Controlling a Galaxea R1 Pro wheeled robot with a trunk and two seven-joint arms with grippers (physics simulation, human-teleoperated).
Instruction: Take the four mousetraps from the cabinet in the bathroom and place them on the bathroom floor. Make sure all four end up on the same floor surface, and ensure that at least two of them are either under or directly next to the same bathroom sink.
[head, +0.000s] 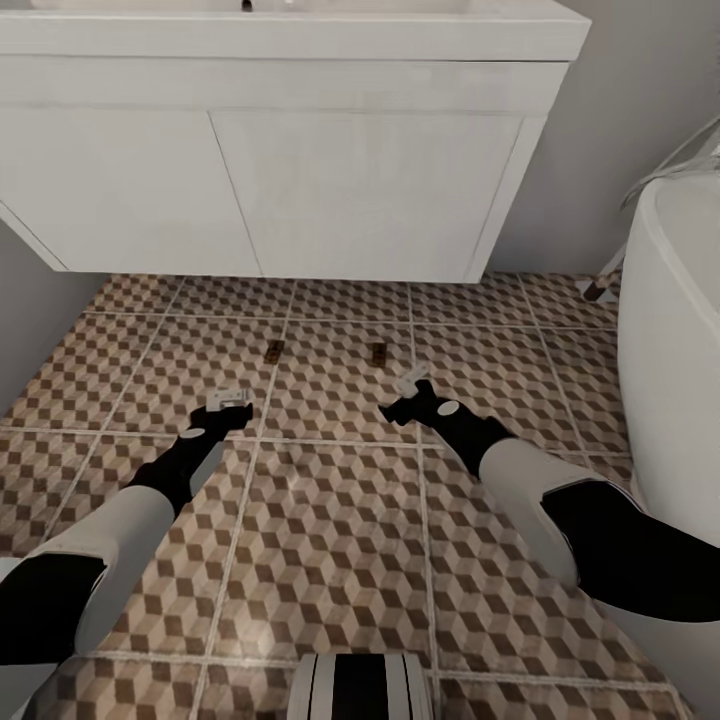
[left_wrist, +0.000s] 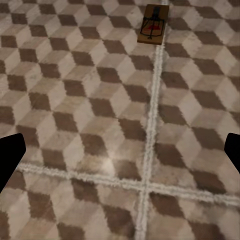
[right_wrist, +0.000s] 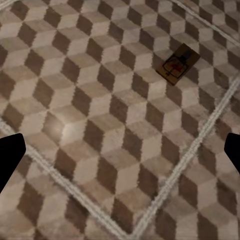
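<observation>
White vanity front and basin, the sink, takes up the far wall, and everything here is easiest placed against it. In front of it spreads the bathroom floor, cube-patterned tile in brown and beige, with a white bathtub off to the sink's right. Both arms reach out low over the tiles toward the sink. The left gripper and right gripper hover short of it, fingers spread wide with nothing between them; in each wrist view the dark fingertips sit at opposite edges with bare tile in the gap. Two mousetraps lie flat on the floor just in front of the sink, one ahead of the left gripper, the other ahead of the right, apart from each other and from the fingers. I'd judge this pair has been set down beside the sink, so half the job looks done; the next move calls for going back to the cabinet for the other two. The head view gives the traps' nearness to the sink but only as specks; the wrist views show the left-hand trap and the right-hand one closely, wooden board and dark wire clear.
</observation>
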